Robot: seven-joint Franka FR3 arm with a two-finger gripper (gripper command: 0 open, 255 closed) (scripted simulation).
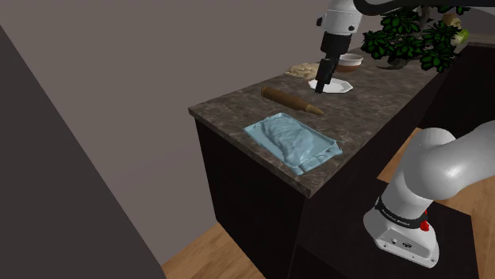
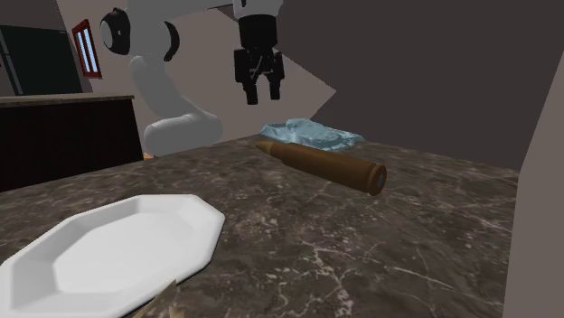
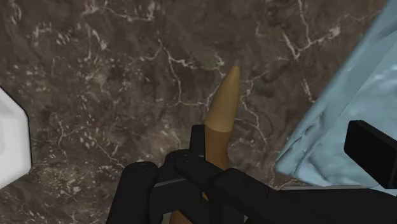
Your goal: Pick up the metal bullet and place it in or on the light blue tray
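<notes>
My claw [image 2: 259,98] is released, hovering above the brown bullet [image 2: 321,165] on the counter [image 2: 407,244]; light blue tray [image 2: 312,134] just beside it.

No word, number or brand can be read on anything here. The dark band [image 1: 399,214] around the arm's base bears faint marks. They are too small to make out.

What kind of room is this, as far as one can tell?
Probably a home kitchen: a dark marbled countertop on dark cabinets, a white octagonal plate on it, and a leafy green plant.
</notes>
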